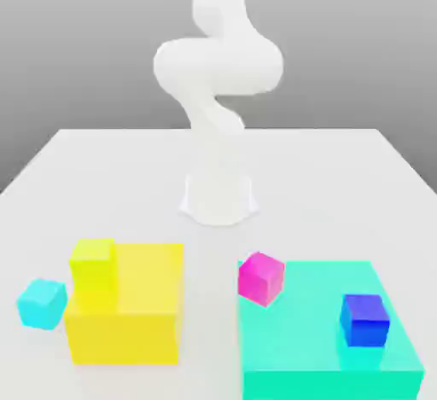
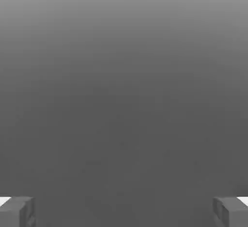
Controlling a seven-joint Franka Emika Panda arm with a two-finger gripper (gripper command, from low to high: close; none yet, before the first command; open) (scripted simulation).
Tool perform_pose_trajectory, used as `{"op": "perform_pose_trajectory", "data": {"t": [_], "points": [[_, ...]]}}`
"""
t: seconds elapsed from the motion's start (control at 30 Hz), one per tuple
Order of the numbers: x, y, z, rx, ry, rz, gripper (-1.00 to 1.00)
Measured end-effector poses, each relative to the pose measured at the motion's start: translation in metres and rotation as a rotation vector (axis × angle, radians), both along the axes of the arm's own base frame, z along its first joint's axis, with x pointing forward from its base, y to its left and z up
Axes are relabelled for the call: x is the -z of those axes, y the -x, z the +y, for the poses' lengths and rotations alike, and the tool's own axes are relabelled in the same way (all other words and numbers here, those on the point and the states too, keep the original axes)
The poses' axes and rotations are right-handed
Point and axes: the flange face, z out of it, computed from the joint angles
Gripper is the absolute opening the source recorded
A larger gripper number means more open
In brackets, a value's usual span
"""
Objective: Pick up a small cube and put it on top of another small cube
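Grey shading, darker toward the horizon, backs a pale, nearly white table (image 1: 218, 155). A white robot arm (image 1: 218, 66) rises from its base at the far part of the table, bent in the middle, its upper part running out of the exterior view's top edge. Nearer, two large blocks lie side by side with a gap between them. Toward the exterior view's left is a yellow block (image 1: 125, 339), with a small yellow-green cube (image 1: 93, 263) on its far left corner. Just beside that block, at the exterior view's far left, the small light cyan cube (image 1: 43, 304) sits turned at an angle. Toward the exterior view's right is a teal-green block (image 1: 299, 339); a small dark blue cube (image 1: 365, 321) is on its right part, and a small magenta cube (image 1: 261, 279) is tilted at its far left corner. In the hand view, the gripper (image 2: 124, 212) has its two grey fingers spread wide, nothing between them
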Motion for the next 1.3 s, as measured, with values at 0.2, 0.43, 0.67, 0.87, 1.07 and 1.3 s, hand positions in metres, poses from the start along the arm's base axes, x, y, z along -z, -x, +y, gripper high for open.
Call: {"op": "perform_pose_trajectory", "data": {"t": [0.2, 0.43, 0.67, 0.87, 1.07, 1.3], "points": [[0.114, -0.054, -0.076, 0.349, -0.197, 0.166, 0.0], [0.256, -0.059, -0.164, 0.786, -0.39, 0.328, 0.0], [0.395, 0.0, -0.244, 1.28, -0.55, 0.459, 0.0], [0.491, 0.04, -0.261, 1.53, -0.603, 0.529, 0.0], [0.533, 0.043, -0.261, 1.538, -0.605, 0.531, -1.0], [0.514, 0.042, -0.262, 1.538, -0.604, 0.529, -1.0]]}}
